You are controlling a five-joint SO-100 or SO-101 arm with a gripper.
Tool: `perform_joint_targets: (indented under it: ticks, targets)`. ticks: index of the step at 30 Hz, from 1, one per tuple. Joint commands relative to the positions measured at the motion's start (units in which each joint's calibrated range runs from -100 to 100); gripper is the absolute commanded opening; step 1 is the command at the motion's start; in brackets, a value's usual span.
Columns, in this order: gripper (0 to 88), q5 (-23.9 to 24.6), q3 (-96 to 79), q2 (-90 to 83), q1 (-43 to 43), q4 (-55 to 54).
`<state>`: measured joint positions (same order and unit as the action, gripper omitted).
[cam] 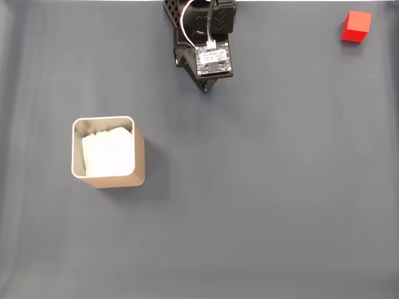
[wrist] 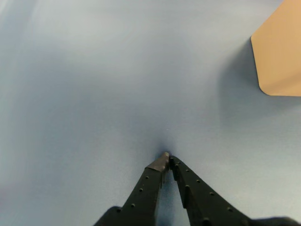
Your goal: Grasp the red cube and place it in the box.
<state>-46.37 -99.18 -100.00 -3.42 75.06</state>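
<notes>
In the fixed view, the red cube (cam: 356,27) is sitting far right of the gripper (cam: 205,88), whose fingers are pressing together, holding nothing.

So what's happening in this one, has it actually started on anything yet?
Nothing is being handled yet. In the fixed view the arm sits at the top centre of the grey table, its end effector shut and holding nothing; the wrist view shows the fingertips meeting over bare surface. The red cube lies alone at the top right, well away from the arm. The box stands upright at the left, with only its white lining inside.
</notes>
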Motion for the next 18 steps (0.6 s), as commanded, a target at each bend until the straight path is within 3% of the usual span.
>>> perform_joint_targets:
  ticks: [1,18]
  targets:
    - [0.7,-0.39,-0.64,0.00,-0.09,0.98]
    - [0.7,-0.05,-0.64,0.00,-0.09,0.98]
